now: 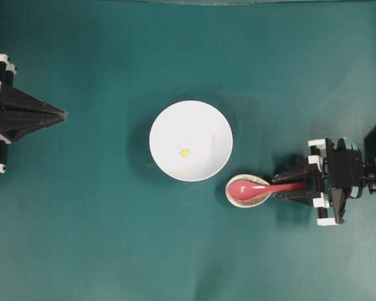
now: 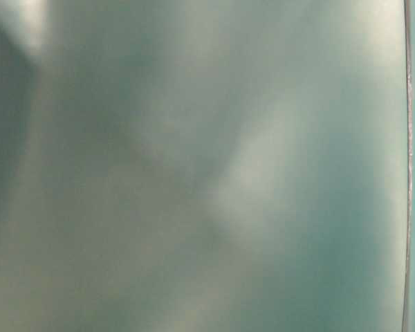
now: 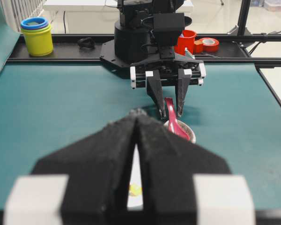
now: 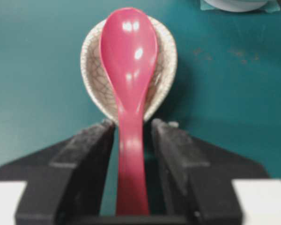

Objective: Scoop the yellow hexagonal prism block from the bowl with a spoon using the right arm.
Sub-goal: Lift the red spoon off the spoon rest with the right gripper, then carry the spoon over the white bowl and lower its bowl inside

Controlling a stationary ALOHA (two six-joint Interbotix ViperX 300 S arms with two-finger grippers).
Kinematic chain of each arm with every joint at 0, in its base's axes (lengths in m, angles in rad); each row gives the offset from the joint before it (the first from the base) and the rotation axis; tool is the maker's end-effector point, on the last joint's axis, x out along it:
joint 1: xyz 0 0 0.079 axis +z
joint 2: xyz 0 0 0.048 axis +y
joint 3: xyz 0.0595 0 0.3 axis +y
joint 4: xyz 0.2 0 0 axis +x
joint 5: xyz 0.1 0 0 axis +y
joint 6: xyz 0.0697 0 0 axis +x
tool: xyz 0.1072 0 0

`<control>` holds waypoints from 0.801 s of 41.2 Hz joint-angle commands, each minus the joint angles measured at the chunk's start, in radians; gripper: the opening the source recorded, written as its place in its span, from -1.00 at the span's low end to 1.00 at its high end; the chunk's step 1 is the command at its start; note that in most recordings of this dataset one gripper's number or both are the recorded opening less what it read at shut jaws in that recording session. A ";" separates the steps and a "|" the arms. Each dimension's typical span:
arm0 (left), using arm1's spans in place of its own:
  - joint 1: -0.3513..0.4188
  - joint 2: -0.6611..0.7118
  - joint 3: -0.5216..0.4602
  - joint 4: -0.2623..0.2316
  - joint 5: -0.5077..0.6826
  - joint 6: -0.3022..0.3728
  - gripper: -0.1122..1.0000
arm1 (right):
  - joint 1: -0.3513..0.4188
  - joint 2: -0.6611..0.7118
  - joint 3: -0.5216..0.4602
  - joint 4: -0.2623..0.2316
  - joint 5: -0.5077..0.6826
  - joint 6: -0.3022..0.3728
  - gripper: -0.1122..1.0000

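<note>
The spoon lay with its scoop in a small crackled dish toward the desk's right edge, its handle running between the right gripper's spread jaws, a gap either side. The left gripper stood pressed together.

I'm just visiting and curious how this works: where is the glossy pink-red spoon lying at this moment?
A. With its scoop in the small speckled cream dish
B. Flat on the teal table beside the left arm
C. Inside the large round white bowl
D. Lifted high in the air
A: the glossy pink-red spoon rests with its scoop in the small speckled cream dish, its handle between the fingers of the right hand, which stand apart.
</note>
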 commanded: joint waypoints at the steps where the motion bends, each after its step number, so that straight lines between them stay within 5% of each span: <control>1: 0.002 0.008 -0.021 0.003 -0.003 0.002 -0.80 | 0.005 -0.011 -0.003 0.002 -0.011 0.002 0.00; 12: 0.002 0.008 -0.021 0.003 -0.003 0.002 -0.80 | 0.006 -0.012 -0.005 0.002 -0.011 0.002 -0.37; 23: 0.000 0.003 -0.023 0.003 -0.003 0.002 -0.80 | 0.006 -0.087 -0.009 0.000 0.008 0.003 -0.38; 33: 0.002 0.002 -0.023 0.003 -0.003 0.002 -0.80 | -0.018 -0.298 -0.057 0.000 0.238 -0.006 -0.38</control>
